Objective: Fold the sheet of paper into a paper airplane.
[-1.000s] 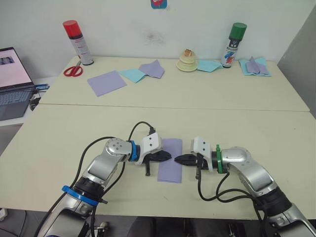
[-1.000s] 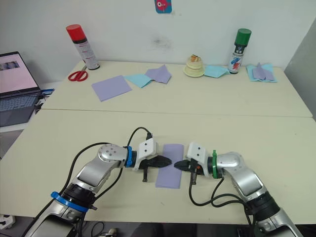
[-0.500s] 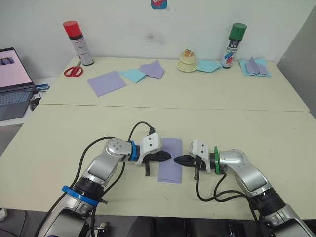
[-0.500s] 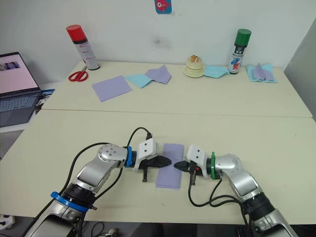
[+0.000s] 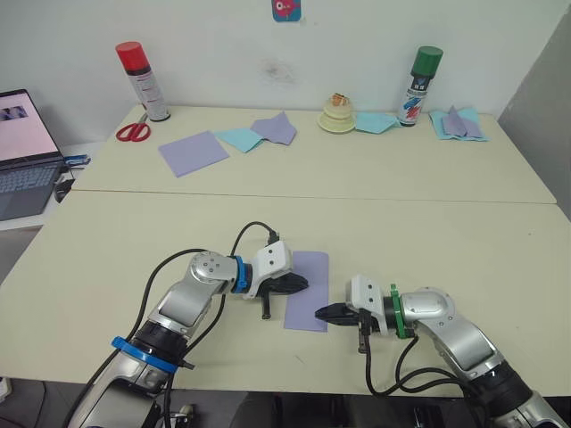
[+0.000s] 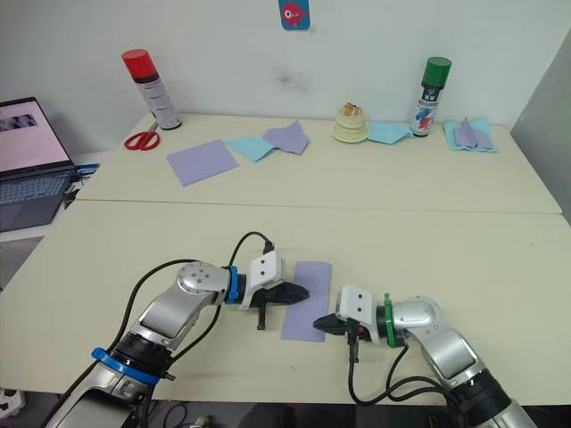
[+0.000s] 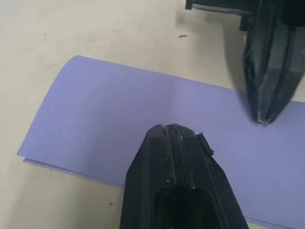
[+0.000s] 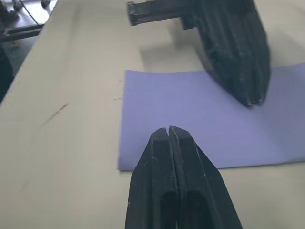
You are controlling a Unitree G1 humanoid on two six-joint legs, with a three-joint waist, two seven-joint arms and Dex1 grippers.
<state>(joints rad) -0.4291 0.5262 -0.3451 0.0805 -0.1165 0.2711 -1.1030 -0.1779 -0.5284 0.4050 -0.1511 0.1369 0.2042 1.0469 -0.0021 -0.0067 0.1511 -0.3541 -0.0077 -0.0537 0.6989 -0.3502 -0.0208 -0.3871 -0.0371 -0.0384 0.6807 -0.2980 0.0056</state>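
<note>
The sheet of paper [image 5: 308,287] lies near the table's front edge as a narrow lavender strip, folded in half lengthwise. My left gripper [image 5: 302,283] is shut, and its tip rests over the strip's left side about midway along. My right gripper [image 5: 322,313] is also shut, with its tip at the strip's near right corner. In the left wrist view the shut fingertips [image 7: 174,132] sit over the paper [image 7: 109,114]. In the right wrist view the shut fingertips [image 8: 169,132] reach just over the sheet's edge [image 8: 162,100]. Neither gripper holds anything.
At the back stand a red spray can [image 5: 143,78], scissors [image 5: 133,130], a flat lavender sheet [image 5: 192,151], folded blue and lavender pieces [image 5: 264,130], a cream object [image 5: 337,114], a green-capped can [image 5: 415,85] and more folded paper [image 5: 459,122]. A laptop [image 5: 22,152] sits left.
My right gripper has slid along the strip's right edge toward me, from its middle to the near right corner. The left gripper and the paper have stayed put.
</note>
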